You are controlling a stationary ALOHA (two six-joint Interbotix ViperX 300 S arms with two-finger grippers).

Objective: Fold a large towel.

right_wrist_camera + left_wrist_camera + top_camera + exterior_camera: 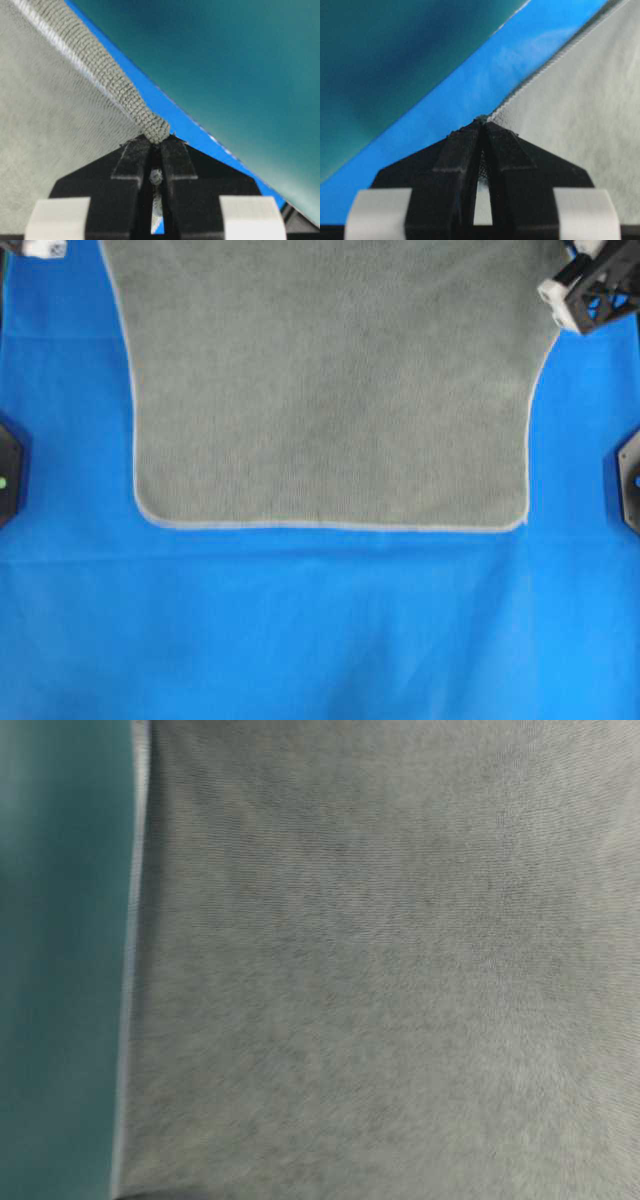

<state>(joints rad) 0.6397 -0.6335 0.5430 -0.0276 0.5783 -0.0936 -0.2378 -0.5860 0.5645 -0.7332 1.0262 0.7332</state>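
Note:
The grey-green towel (330,390) hangs stretched from its two far corners, and its near hemmed edge (330,527) rests on the blue table cover. In the left wrist view my left gripper (482,122) is shut on the towel's corner, with the pale hem (545,67) running away up to the right. In the right wrist view my right gripper (156,140) is shut on a rolled corner of the towel (50,125). From overhead, the right gripper's black frame (598,290) shows at the top right. Only a white bit of the left arm (40,248) shows at the top left. The towel (380,970) fills the table-level view.
A blue cloth (300,630) covers the table in front of the towel. Black arm bases sit at the left edge (8,475) and right edge (630,480). A teal backdrop (60,970) shows beside the towel in the table-level view.

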